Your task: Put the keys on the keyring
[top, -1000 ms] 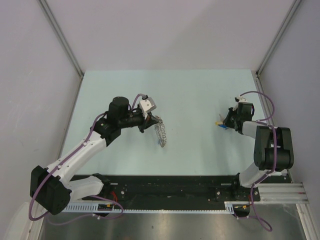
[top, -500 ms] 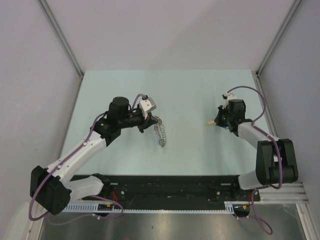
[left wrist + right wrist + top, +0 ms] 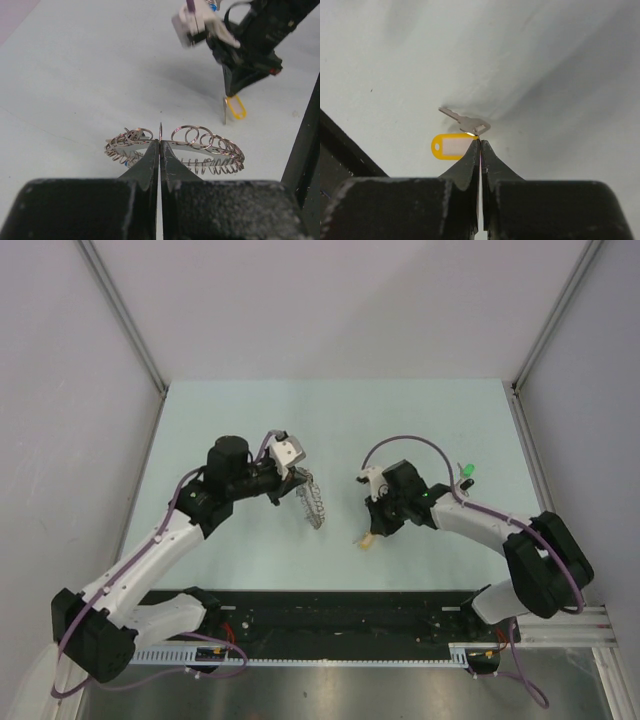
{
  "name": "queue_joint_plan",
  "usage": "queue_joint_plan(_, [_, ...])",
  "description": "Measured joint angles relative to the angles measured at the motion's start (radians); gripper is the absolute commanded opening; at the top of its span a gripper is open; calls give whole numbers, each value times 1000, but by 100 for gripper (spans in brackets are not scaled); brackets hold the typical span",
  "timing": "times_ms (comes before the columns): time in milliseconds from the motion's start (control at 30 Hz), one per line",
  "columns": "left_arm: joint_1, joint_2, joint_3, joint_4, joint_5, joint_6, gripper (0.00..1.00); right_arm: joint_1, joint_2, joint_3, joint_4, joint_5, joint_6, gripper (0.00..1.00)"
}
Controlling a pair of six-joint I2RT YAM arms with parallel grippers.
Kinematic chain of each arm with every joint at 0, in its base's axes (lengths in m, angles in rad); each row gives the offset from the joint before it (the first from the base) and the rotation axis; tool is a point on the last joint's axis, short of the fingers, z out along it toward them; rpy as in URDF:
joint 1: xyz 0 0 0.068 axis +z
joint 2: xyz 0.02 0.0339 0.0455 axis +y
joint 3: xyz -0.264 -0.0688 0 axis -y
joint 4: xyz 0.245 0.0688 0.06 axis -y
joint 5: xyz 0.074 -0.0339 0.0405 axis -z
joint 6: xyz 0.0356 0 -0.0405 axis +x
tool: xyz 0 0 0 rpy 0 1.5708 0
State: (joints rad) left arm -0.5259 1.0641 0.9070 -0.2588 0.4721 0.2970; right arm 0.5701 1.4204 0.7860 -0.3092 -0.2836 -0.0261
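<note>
My left gripper is shut on the rim of the keyring, a flat grey ring hung with several small wire loops. It holds the ring above the table, left of centre. In the left wrist view the keyring spreads to both sides of the closed fingertips. My right gripper is shut on a silver key with a yellow tag, just right of the ring. In the right wrist view the key and its yellow tag hang at the gripper's tips. A key with a green cap lies at the far right.
The right gripper's body and the yellow tag show beyond the ring in the left wrist view. The black base rail runs along the near edge. Grey walls close in the pale green table on three sides.
My right arm has swung left from the right side to the table's middle, carrying the yellow-tagged key. The green key now shows where it was. The left gripper with the ring shifted slightly.
</note>
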Motion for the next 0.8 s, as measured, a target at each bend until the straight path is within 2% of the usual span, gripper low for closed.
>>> queue_joint_plan(167, [0,-61,2,-37,-18,0,0,101,114,56,-54,-25,-59,0])
queue_joint_plan(367, [0,-179,-69,-43,-51,-6,0,135,226,145,-82,-12,-100,2])
queue_joint_plan(600, [0,-188,-115,-49,-93,-9,0,135,240,163,-74,14,-108,15])
queue_joint_plan(667, [1,-188,-115,-48,-110,-9,0,134,240,164,-68,20,-104,22])
queue_joint_plan(733, [1,-188,-120,-42,-121,-9,0,132,239,164,-59,25,-97,34])
queue_joint_plan(800, [1,-189,-127,-39,-131,-9,0,132,228,162,-47,30,-85,39])
